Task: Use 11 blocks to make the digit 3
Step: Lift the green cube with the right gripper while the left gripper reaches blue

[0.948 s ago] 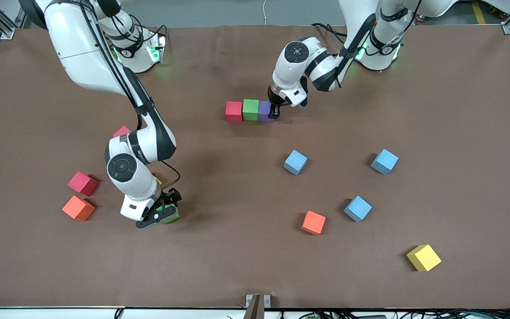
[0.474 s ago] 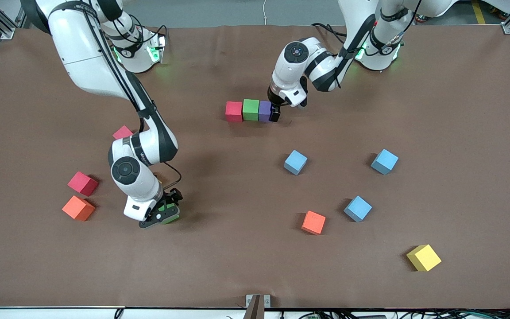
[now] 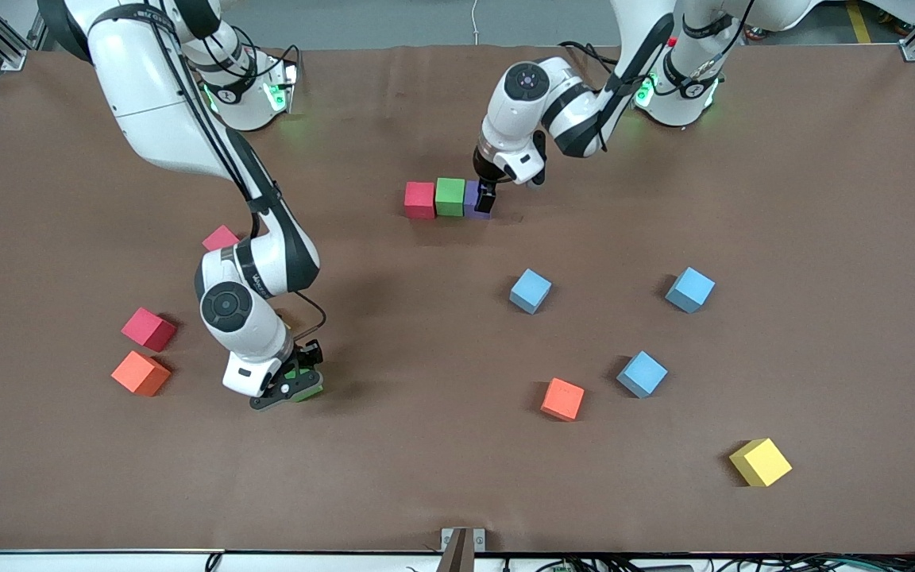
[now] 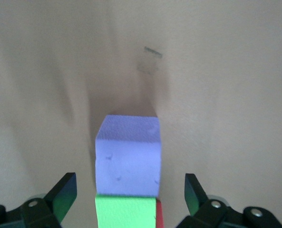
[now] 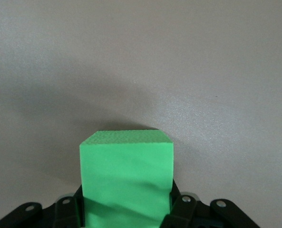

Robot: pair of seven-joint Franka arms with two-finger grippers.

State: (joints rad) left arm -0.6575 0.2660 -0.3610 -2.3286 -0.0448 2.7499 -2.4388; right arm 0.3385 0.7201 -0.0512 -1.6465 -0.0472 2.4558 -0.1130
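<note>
Since earlier, your left gripper had spread its jaws off the purple block; your right gripper, between scattered blocks, clamped the green block.

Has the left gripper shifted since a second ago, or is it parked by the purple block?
Yes. The left gripper, jaws open, has slid slightly over the purple block, away from the left arm's end, judged against the unmoved green block.
</note>
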